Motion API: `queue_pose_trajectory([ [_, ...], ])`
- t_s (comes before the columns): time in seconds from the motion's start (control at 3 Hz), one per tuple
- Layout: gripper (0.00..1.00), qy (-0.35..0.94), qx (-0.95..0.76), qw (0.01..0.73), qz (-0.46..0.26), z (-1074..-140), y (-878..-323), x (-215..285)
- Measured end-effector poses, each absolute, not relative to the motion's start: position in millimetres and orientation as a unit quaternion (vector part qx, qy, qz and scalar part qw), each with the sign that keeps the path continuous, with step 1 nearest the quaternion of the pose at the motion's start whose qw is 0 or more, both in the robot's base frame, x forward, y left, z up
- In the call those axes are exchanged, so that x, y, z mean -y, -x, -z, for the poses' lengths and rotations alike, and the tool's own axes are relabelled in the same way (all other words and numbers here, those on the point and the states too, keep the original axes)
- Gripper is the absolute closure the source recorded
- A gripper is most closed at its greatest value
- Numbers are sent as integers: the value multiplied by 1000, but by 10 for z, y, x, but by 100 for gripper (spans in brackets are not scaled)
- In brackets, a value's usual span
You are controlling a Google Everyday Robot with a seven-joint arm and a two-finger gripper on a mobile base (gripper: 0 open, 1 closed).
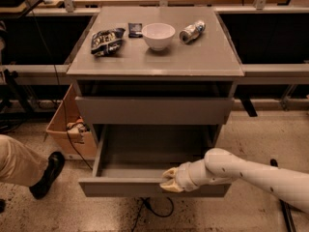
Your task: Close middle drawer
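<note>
The middle drawer (125, 187) is a wide grey drawer with a flat, handle-less front. It stands pulled out from the grey cabinet (154, 62), and its bare grey inside (145, 151) shows. My gripper (170, 181), pale yellow at the end of the white arm (251, 175), reaches in from the right. It rests against the top edge of the drawer's front, right of its middle. The taller grey drawer (154, 110) above sticks out a little. The lowest drawer is hidden under the open one.
On the cabinet top lie a dark chip bag (106, 40), a small dark packet (135, 29), a white bowl (158, 35) and a can (191, 31) on its side. A cardboard box (65, 134) stands to the left. A person's leg and black shoe (43, 175) are at the lower left. A cable (157, 209) runs on the floor.
</note>
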State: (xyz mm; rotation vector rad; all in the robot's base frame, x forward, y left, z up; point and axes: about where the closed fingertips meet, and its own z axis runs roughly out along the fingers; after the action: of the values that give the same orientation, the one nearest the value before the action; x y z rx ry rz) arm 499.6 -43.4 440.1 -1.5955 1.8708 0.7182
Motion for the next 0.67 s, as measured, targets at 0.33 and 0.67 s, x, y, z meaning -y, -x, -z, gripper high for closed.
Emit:
queue_pose_trajectory([
  [0.33,81,598,-698,288,-268,-4397,-5053,407],
  [0.67,81,598,-698,288,-268,-4400,-5051,422],
])
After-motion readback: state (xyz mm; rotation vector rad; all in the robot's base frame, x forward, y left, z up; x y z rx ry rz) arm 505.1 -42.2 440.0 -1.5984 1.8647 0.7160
